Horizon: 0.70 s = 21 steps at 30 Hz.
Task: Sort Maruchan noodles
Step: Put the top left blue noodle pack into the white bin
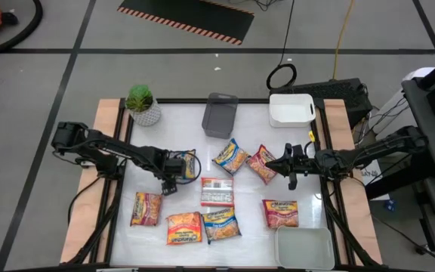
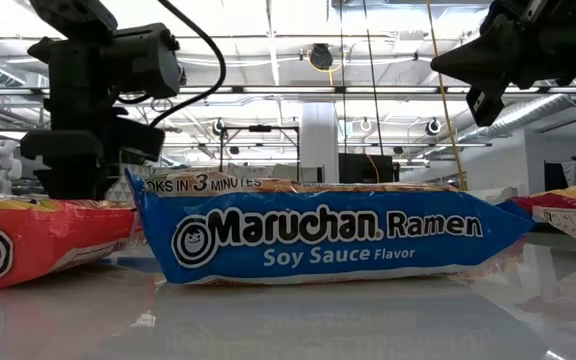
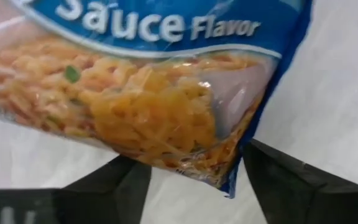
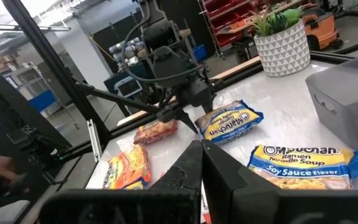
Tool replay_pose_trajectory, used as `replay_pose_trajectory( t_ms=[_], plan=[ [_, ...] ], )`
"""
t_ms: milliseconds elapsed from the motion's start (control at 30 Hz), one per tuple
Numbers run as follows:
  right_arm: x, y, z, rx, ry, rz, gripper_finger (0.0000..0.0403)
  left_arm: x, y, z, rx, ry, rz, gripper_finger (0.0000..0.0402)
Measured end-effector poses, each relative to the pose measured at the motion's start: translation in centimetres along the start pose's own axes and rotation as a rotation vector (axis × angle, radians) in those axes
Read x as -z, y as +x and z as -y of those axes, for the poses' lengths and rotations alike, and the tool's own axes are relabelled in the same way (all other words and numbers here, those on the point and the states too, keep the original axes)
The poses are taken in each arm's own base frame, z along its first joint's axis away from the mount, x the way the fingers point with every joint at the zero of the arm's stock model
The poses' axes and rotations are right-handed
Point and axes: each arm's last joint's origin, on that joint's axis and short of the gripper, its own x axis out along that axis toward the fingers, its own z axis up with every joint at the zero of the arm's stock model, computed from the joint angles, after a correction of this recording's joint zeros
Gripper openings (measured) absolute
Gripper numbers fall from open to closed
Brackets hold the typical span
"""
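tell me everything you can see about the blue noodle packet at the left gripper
The blue soy sauce packet is a glossy plastic pouch: blue edges, white lettering, a printed picture of orange noodles with green flecks. It lies on the white table at the left side, one end between the left gripper's open dark fingers, not yet clamped.

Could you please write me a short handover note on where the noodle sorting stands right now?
Left gripper: fingers apart around a blue soy sauce packet at the table's left-centre; grip not confirmed.
Right gripper: shut, empty, above the table near a red packet.
Other packets lie loose on the table: another blue packet, a white-and-red packet, and the front row.
Trays: grey tray, white tray and front tray hold no packets.
Done: nothing sorted yet. Left: every packet.
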Motion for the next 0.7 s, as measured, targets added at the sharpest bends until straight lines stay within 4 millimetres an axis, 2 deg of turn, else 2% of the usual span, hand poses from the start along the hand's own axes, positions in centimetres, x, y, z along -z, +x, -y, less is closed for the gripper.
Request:
replay_pose_trajectory(
  t_ms=[333, 700],
  plan=[
    [-0.03, 0.00, -0.01, -0.002, -0.003, 0.004, 0.0000, -0.16, 0.05, 0.00, 0.003, 0.068, 0.013, 0.0089],
    [-0.02, 0.00, -0.01, -0.002, -0.015, 0.003, 0.0000, -0.23, -0.04, -0.08, -0.030, 0.172, 0.037, 0.0044]
  ],
)
